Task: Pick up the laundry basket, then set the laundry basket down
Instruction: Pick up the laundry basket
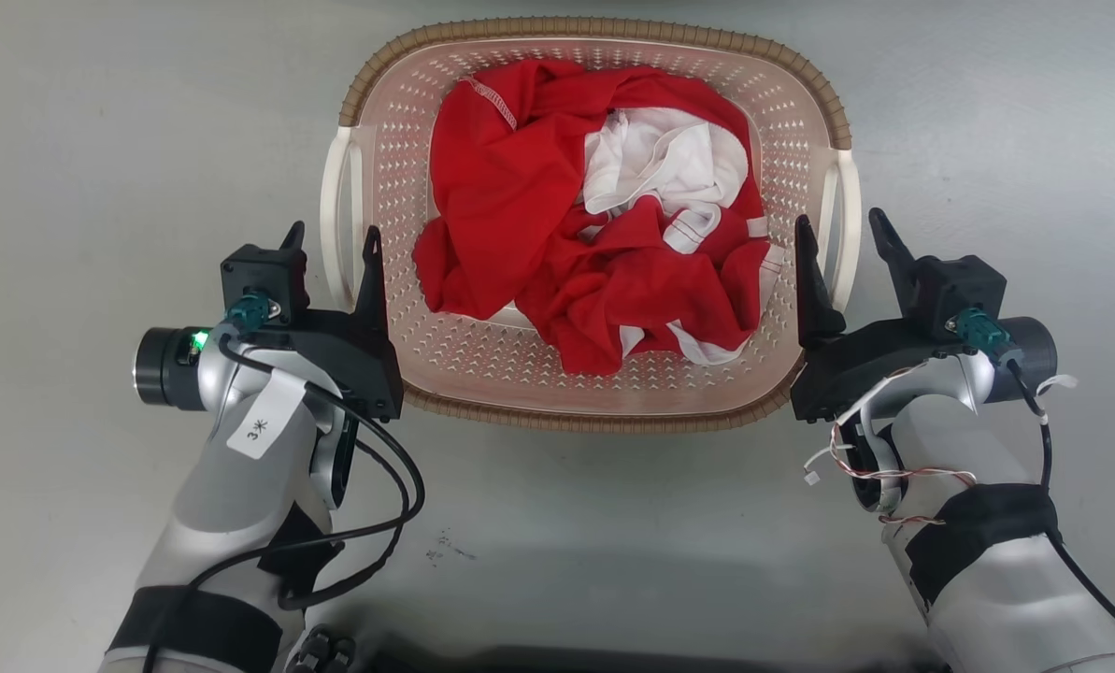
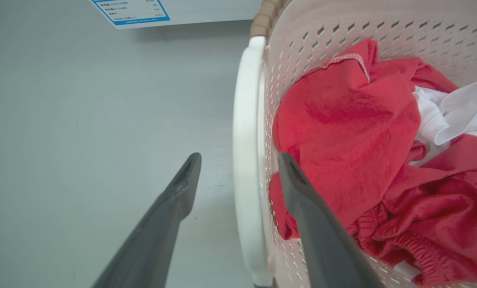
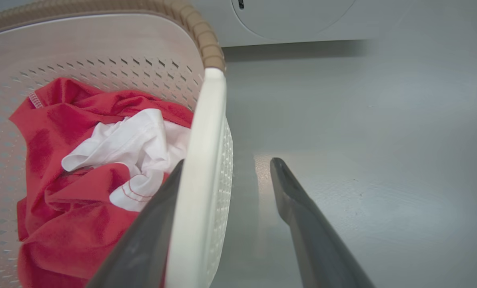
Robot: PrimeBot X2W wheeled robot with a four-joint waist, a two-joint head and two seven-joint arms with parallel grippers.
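Note:
The laundry basket rests on the grey floor, cream with perforated walls and a brown woven-look rim. Red clothes and a white garment lie inside. My left gripper is open and straddles the white left handle, one finger outside the basket and one inside. In the left wrist view that handle runs up between the fingers of the left gripper. My right gripper is open around the right handle, and in the right wrist view the right gripper straddles the handle.
A white appliance stands beyond the basket, its blue-edged label and round door visible at the top of the wrist views. Bare grey floor lies on both sides of the basket and in front of it.

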